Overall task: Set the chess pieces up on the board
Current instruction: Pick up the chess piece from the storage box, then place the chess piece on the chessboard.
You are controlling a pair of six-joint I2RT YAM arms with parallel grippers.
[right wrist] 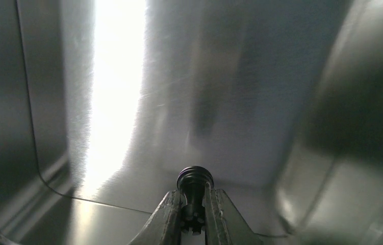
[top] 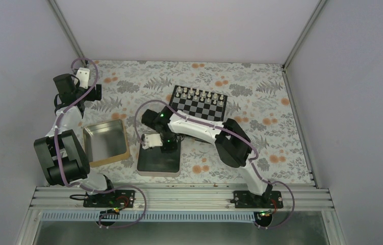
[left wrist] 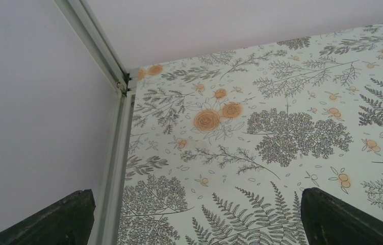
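Observation:
My right gripper (right wrist: pixel 194 206) is shut on a small black chess piece (right wrist: pixel 195 179), gripping its stem, with its round base pointing away from the camera. It hangs just over the shiny floor of the silver tin (right wrist: pixel 260 102). In the top view this gripper (top: pixel 168 148) is over the far end of the silver tin (top: pixel 158 166). The board (top: pixel 199 106) lies beyond it, with a row of pale pieces (top: pixel 199 94) along its far edge. My left gripper (left wrist: pixel 197 217) is open and empty above the floral cloth, raised at the far left (top: pixel 83 75).
A gold-rimmed tin (top: pixel 106 143) sits left of the silver tin, close to the left arm. The enclosure wall and its metal corner post (left wrist: pixel 120 81) are close to the left gripper. Floral cloth (top: pixel 260 153) covers the table.

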